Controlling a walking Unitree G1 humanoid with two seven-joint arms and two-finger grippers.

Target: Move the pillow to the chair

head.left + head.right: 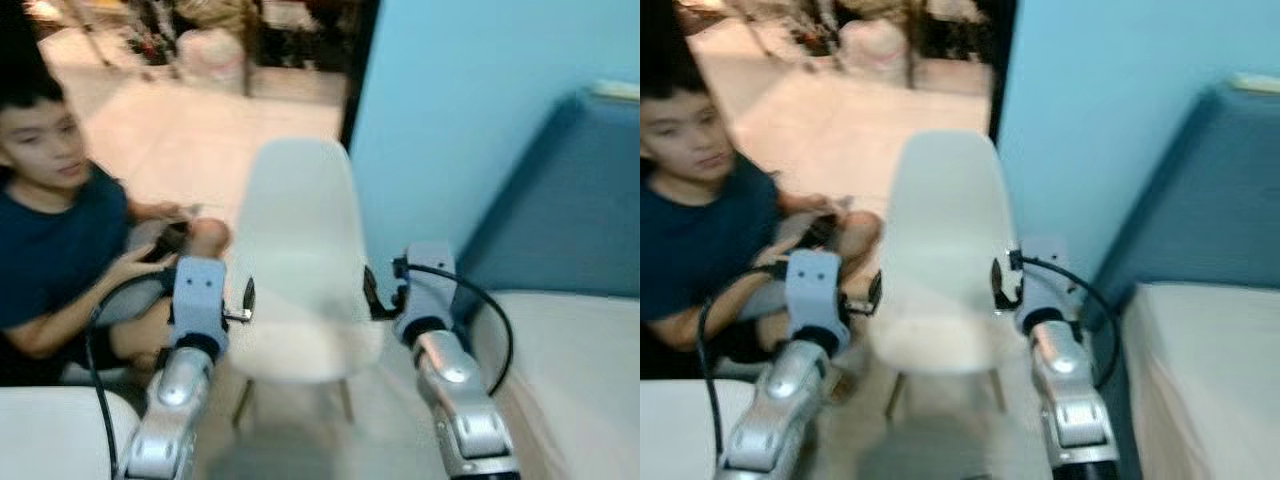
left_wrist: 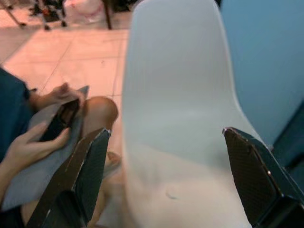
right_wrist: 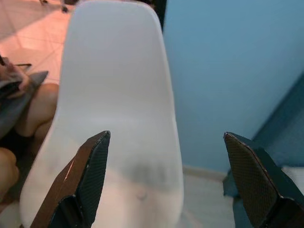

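1. Left eye view: white chair [image 1: 300, 270] stands on the tiled floor [image 1: 180, 140] against the blue wall [image 1: 460, 110]; its seat is bare. Left gripper [image 1: 247, 296] and right gripper [image 1: 372, 295] are raised at either side of the seat, near its edges, holding nothing. A seated person [image 1: 60, 240] is beside the chair on the robot's left. White mattress [image 1: 570, 370] with blue headboard [image 1: 570, 200] on the right. I cannot make out the pillow with certainty.
2. Right eye view: same layout; a white surface [image 1: 670, 430] sits at lower left, too blurred to identify.
3. Left wrist view: fingers [image 2: 90, 171] spread wide apart, chair seat beyond them; the person's hand [image 2: 33, 147] holds a dark phone [image 2: 59, 118].
4. Right wrist view: fingers [image 3: 92, 173] wide apart, facing the chair back.
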